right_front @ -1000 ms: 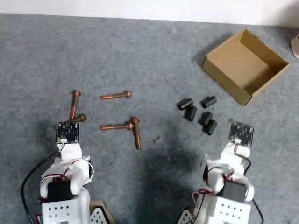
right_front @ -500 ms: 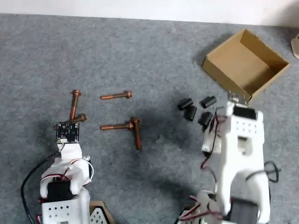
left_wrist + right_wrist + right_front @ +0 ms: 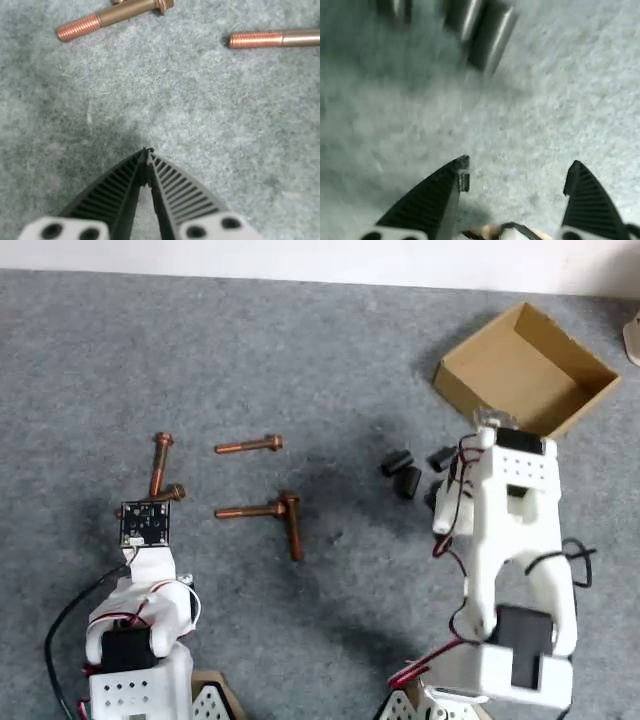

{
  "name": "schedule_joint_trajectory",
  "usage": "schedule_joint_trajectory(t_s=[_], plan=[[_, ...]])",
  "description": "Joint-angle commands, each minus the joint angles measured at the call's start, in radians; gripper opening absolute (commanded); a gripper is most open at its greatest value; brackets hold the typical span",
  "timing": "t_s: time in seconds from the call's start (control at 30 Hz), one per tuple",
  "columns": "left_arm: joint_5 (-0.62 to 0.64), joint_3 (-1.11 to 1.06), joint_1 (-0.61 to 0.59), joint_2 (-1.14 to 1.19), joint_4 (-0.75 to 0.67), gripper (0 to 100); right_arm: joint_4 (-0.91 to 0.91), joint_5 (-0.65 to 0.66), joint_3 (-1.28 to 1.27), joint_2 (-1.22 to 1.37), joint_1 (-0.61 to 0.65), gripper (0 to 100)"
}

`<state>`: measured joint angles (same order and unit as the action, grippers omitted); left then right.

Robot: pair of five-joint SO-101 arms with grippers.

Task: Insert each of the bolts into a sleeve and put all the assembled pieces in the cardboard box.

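We are holding our left gripper (image 3: 146,162) pinched together above the fuzzy grey mat (image 3: 300,350), near the shiny, threaded copper bolts (image 3: 248,446). Our right gripper (image 3: 520,170) is hanging wide apart over the round black sleeves (image 3: 398,462), beside the cardboard box (image 3: 460,393).

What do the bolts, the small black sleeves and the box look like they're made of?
Bolts: metal with a shiny copper-coloured finish; threads and flanged heads show. Sleeves: glossy black, with bright highlights; plastic or coated metal, can't tell which. Box: plain brown cardboard, matte, with folded walls.
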<state>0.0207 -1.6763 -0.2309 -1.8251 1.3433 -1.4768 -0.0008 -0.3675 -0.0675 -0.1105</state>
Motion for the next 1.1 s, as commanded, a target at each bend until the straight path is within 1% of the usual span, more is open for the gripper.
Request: schedule_joint_trajectory(t_s=[0.0, 0.03, 0.07, 0.17, 0.2, 0.47, 0.6, 0.77, 0.9, 1.07], plan=[[-0.005, -0.019, 0.005, 0.002, 0.003, 1, 0.013, 0.014, 0.113, 0.054, 0.036, 29.6], [-0.005, -0.019, 0.005, 0.002, 0.003, 1, 0.012, 0.020, 0.133, 0.073, 0.039, 29.6], [-0.005, -0.019, 0.005, 0.002, 0.003, 1, 0.015, -0.008, 0.153, 0.088, 0.042, 29.6], [-0.005, -0.019, -0.013, 0.002, 0.003, 1, 0.016, -0.164, 0.237, 0.137, 0.045, 29.6], [-0.005, -0.019, -0.021, 0.002, 0.003, 1, 0.016, -0.196, 0.271, 0.156, 0.048, 29.6], [-0.005, -0.019, -0.025, 0.002, 0.003, 1, 0.016, -0.374, 0.535, 0.328, 0.054, 29.6], [-0.005, -0.019, -0.024, 0.002, 0.003, 1, 0.016, -0.410, 0.667, 0.455, 0.056, 29.6], [-0.005, -0.019, -0.024, 0.002, 0.003, 1, 0.016, -0.413, 0.832, 0.636, 0.071, 29.6], [-0.005, -0.019, -0.024, 0.002, 0.003, 1, 0.013, -0.505, 1.000, 0.771, 0.067, 29.6], [-0.005, -0.019, -0.024, 0.002, 0.003, 1, 0.007, -0.517, 1.191, 0.898, 0.070, 29.6]])
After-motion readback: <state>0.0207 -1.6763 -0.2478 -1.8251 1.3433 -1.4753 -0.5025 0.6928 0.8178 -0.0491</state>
